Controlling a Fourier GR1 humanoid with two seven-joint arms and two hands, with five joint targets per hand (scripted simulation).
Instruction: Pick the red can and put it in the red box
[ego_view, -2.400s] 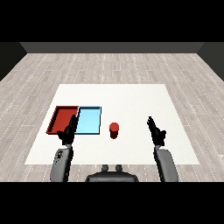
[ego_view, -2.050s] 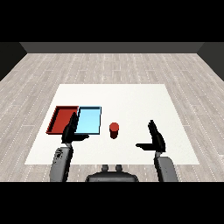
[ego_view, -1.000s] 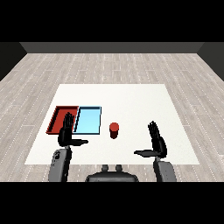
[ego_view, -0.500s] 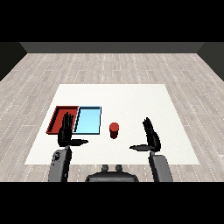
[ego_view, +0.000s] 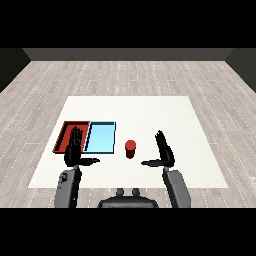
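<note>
Can first: red can (ego_view: 130, 149) stands upright on the white table (ego_view: 150, 112), just right of the light blue tray (ego_view: 100, 137), apart from it, not in either tray. I see it between my two hands, nearer the right one, untouched by both.

Right hand (ego_view: 164, 152) is raised w/ fingers straight up and thumb stuck out toward the can; wide open, holding nothing. Gap betw. thumb tip and can is visible, so no contact.

Left hand (ego_view: 74, 150) is same pose mirrored: fingers straight, thumb pointing right, empty. It sits in front of the red tray (ego_view: 66, 134) and covers part of that tray's inside plus the middle of its near edge, so I can't see those parts. Can't tell how high the hand is over the table.

Trays lie side by side, touching, red on the left. Both forearms are cut off at the bottom of the view.
</note>
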